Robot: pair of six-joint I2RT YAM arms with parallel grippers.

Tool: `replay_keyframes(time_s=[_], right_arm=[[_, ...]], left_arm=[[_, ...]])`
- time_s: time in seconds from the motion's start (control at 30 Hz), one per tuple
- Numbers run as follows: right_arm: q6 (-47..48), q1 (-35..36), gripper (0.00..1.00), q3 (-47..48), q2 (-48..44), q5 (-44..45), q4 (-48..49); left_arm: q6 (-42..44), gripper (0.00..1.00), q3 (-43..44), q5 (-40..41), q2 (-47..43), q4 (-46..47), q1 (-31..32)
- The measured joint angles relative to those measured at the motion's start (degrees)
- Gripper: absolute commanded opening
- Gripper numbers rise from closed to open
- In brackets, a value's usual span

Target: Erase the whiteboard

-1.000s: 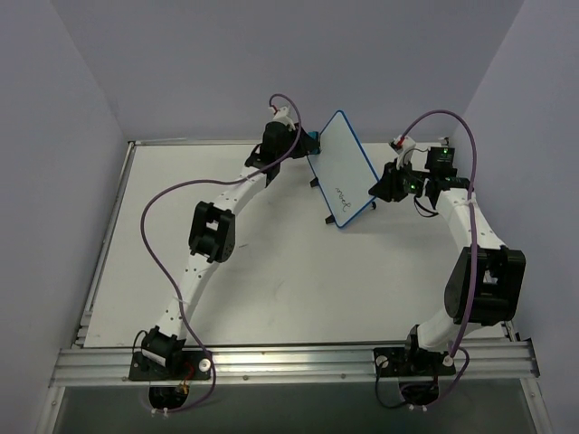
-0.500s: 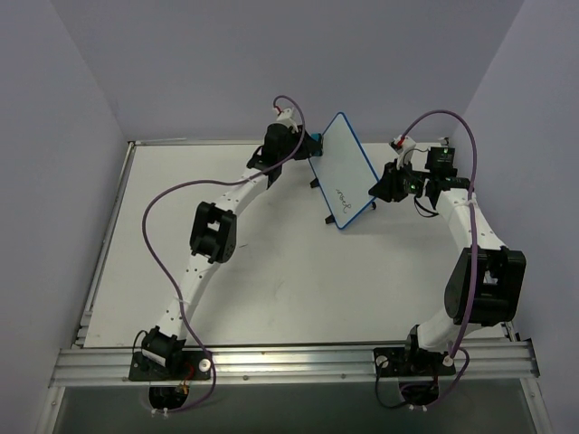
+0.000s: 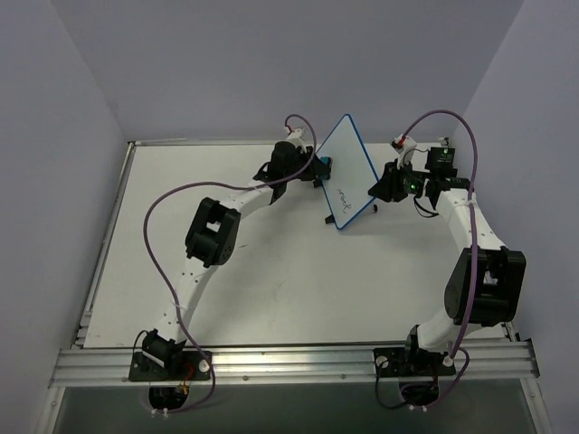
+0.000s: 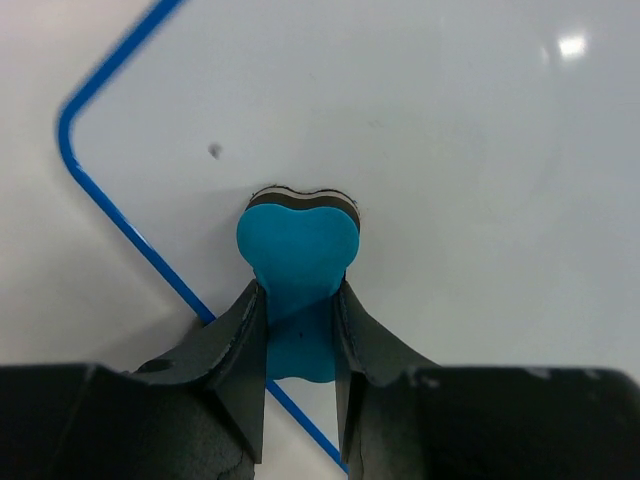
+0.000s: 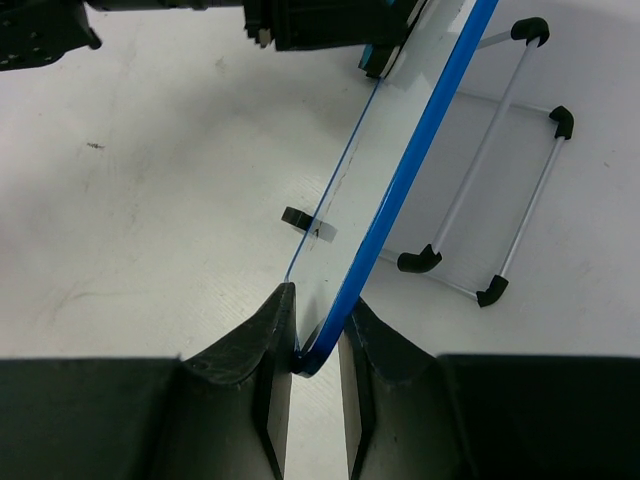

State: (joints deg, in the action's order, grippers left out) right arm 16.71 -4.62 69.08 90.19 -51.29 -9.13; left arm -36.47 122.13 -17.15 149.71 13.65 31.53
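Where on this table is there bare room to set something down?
Bare: the middle of the table, between the left arm, the right arm and the whiteboard; also the strip between the left arm and the table's left rim. Crowded: the far side, where the left gripper holds an eraser on the whiteboard and the right gripper pinches its corner.

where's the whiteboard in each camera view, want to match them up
Top external: the whiteboard is tilted up at far centre, between the left gripper and right gripper.
Left wrist: fills the frame, blue corner upper left.
Right wrist: edge-on diagonal, top right to bottom centre.
Shared landmark: the left gripper holding the eraser against the board.
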Motion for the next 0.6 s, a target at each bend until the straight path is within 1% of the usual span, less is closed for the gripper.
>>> replay_keyframes(time_s=[0.07, 0.33, 0.6], right_arm=[[0.1, 0.0, 0.00, 0.0, 0.0, 0.0, 0.1], [0.2, 0.0, 0.00, 0.0, 0.0, 0.4, 0.1], [0.1, 0.0, 0.00, 0.0, 0.0, 1.4, 0.0]], left_arm=[[0.1, 0.02, -5.0, -1.2, -3.2, 1.0, 0.7], [2.5, 0.02, -17.1, -3.9, -13.3, 3.7, 6.0], [2.6, 0.02, -26.0, -2.4, -18.0, 8.9, 9.6]])
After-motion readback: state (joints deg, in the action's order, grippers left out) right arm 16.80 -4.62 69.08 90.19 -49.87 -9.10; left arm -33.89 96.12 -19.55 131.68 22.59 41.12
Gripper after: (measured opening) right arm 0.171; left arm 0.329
